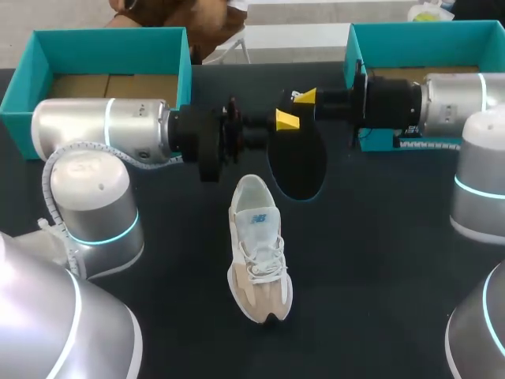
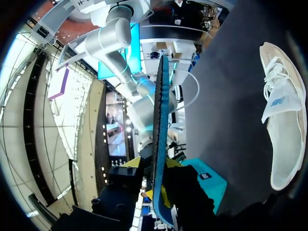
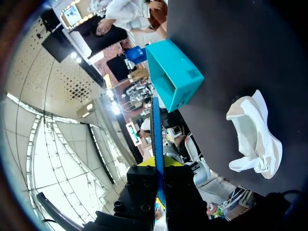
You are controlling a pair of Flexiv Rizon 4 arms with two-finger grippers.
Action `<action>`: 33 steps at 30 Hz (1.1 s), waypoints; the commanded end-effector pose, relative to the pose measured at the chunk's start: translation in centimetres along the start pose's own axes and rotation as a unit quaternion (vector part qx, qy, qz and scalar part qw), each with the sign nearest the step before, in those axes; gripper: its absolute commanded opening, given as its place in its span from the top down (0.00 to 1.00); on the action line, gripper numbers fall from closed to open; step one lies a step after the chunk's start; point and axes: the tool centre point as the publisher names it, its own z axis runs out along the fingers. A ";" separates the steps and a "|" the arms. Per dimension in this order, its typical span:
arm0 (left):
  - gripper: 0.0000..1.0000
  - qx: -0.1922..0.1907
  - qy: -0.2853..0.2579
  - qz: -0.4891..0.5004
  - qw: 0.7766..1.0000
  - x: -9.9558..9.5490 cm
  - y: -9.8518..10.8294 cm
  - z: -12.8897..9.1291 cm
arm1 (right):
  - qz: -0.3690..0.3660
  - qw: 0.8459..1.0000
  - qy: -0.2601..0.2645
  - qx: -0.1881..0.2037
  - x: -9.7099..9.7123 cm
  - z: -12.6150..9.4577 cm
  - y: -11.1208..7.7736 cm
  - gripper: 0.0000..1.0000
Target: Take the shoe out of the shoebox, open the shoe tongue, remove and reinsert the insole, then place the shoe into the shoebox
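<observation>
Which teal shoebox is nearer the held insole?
The right shoebox: the insole hangs close to its near corner, while the left shoebox stands well farther off.

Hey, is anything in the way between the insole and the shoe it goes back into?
Nothing visible does. The insole hangs just beyond the heel of the shoe, with only bare table between them.

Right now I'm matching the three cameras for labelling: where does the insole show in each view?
Head view: the insole is a dark oval just beyond the sneaker, at its heel end.
Left wrist view: the insole stands edge-on between the left pincer fingers.
Right wrist view: the insole stands edge-on between the right pincer fingers.
Shared landmark: the white sneaker, seen in all three.
</observation>
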 end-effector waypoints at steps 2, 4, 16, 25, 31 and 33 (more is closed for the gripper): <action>1.00 -0.010 -0.005 0.000 1.000 0.4 0.0 0.2 | 0.001 1.000 -0.004 0.001 -0.1 0.4 0.0 1.00; 1.00 -0.012 -0.007 -0.002 1.000 0.5 0.1 0.2 | -0.005 1.000 -0.010 -0.005 -0.1 0.4 -0.1 1.00; 1.00 -0.008 -0.005 -0.009 1.000 0.4 -0.4 -1.3 | -0.099 0.995 0.009 -0.010 0.3 -0.9 -1.1 0.00; 1.00 -0.013 0.001 -0.015 1.000 0.2 -1.1 -4.2 | -0.167 0.984 -0.020 0.065 -0.1 -3.5 -3.0 0.00; 1.00 -0.019 0.000 -0.030 0.999 0.3 -0.7 -6.1 | -0.189 0.980 -0.035 0.048 -0.9 -5.9 -4.5 0.00; 1.00 -0.022 -0.003 -0.033 0.999 0.2 -0.6 -6.7 | -0.190 0.980 -0.033 0.042 -1.2 -6.5 -4.7 0.00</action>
